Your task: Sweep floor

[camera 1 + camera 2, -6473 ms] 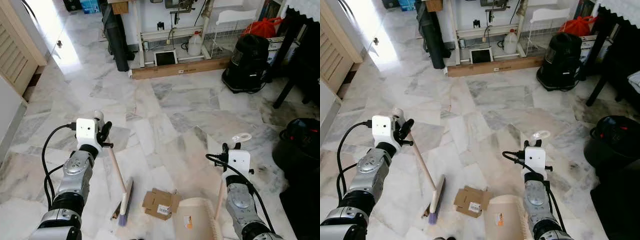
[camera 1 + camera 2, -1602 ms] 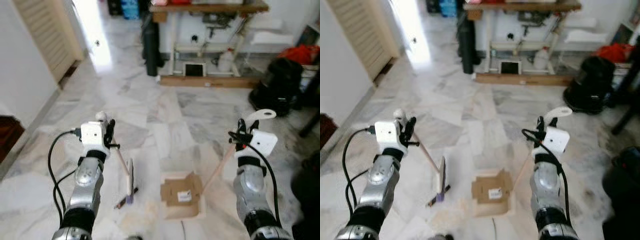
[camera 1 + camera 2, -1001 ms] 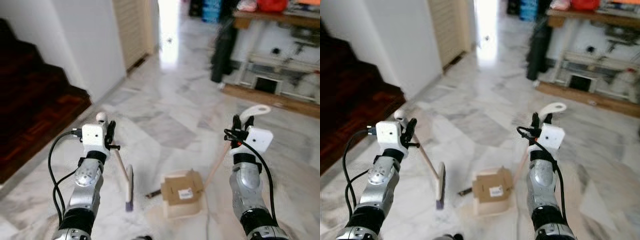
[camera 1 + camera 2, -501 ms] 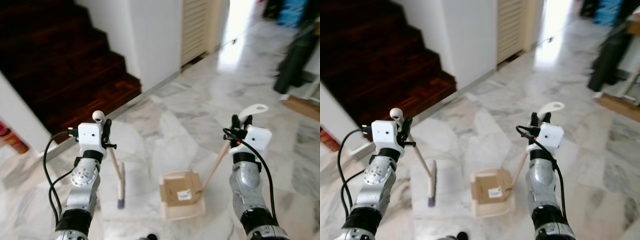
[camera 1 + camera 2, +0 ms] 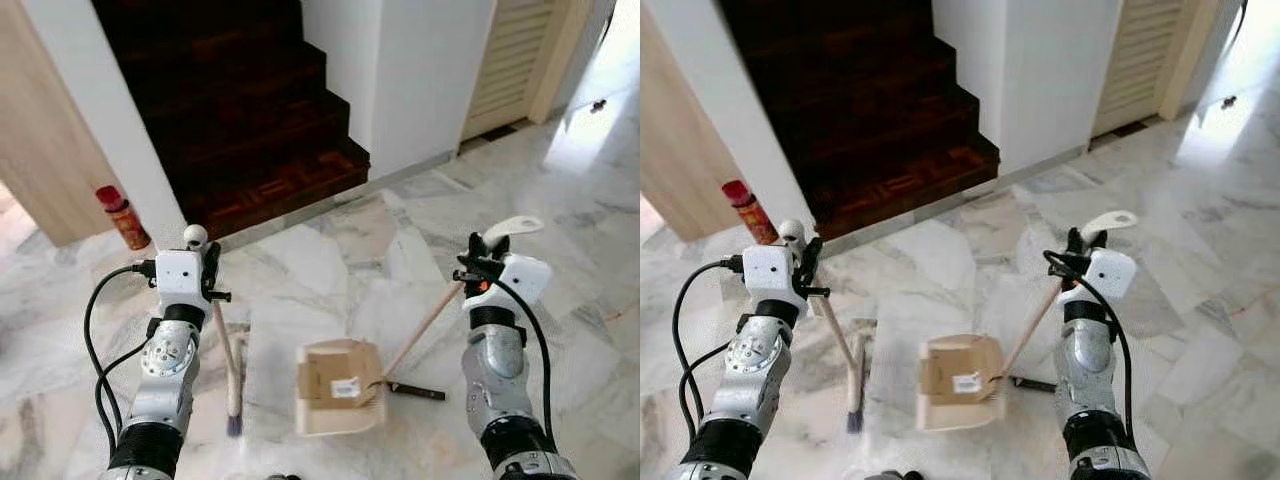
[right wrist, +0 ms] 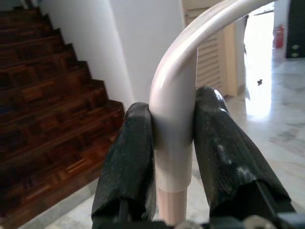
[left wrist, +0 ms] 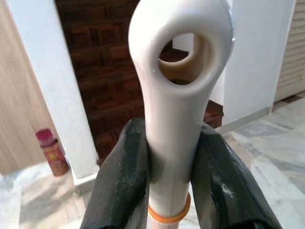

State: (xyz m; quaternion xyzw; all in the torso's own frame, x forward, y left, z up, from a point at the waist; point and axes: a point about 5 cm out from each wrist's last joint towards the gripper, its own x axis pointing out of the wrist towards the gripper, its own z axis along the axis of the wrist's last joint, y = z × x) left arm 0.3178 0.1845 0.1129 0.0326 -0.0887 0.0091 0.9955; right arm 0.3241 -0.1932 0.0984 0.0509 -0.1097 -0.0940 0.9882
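Left eye view: looking down on a pale marble floor (image 5: pixel 330 250) in front of a dark wooden staircase (image 5: pixel 240 110). Left gripper (image 5: pixel 212 262) closing tight on the white-capped top of a broom (image 5: pixel 228 350), its pale wooden stick slanting down to a narrow brush head resting on the tiles. Right gripper (image 5: pixel 484 256) clamping the curved white handle of a cream dustpan (image 5: pixel 335 400), its long stick angling down to the pan sitting on the floor between the two arms. Flattened cardboard piece (image 5: pixel 330 375) lying in the pan. Small dark stick (image 5: pixel 415 391) lying on the floor just beside the pan. Red can (image 5: pixel 124 218) standing by the white wall near the stairs.

Left wrist view: two black fingers (image 7: pixel 121 186) pressing both sides of the broom's glossy white handle, just below its hanging hole and above an orange ring.

Right wrist view: black fingers (image 6: pixel 128 162) squeezing the dustpan's white handle (image 6: pixel 174 133) where it bends over, stairs behind.
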